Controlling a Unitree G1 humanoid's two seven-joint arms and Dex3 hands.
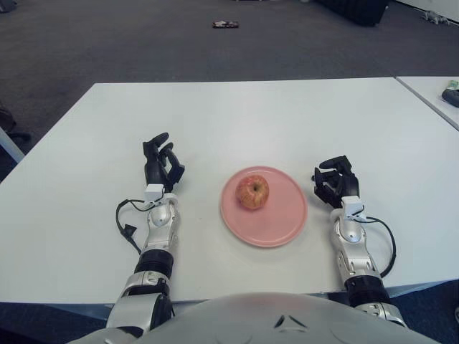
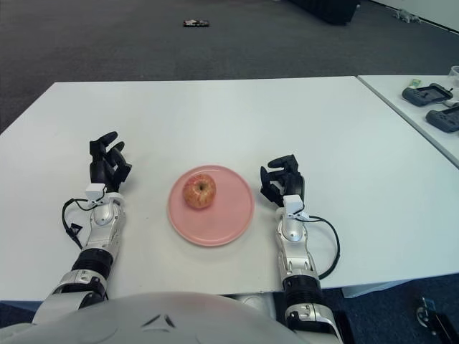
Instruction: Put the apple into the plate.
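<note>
A red-yellow apple (image 1: 252, 192) sits upright on the pink plate (image 1: 282, 218), a little left of the plate's middle, near the front of the white table (image 1: 237, 115). My left hand (image 1: 161, 163) shows to the left of the plate, fingers spread and holding nothing. My right hand (image 1: 335, 179) shows just right of the plate's rim, fingers loosely bent and holding nothing. Neither hand touches the apple or the plate.
A second white table (image 2: 423, 122) stands at the right with dark controllers (image 2: 429, 93) on it. A small dark object (image 1: 225, 24) lies on the grey carpet far behind the table.
</note>
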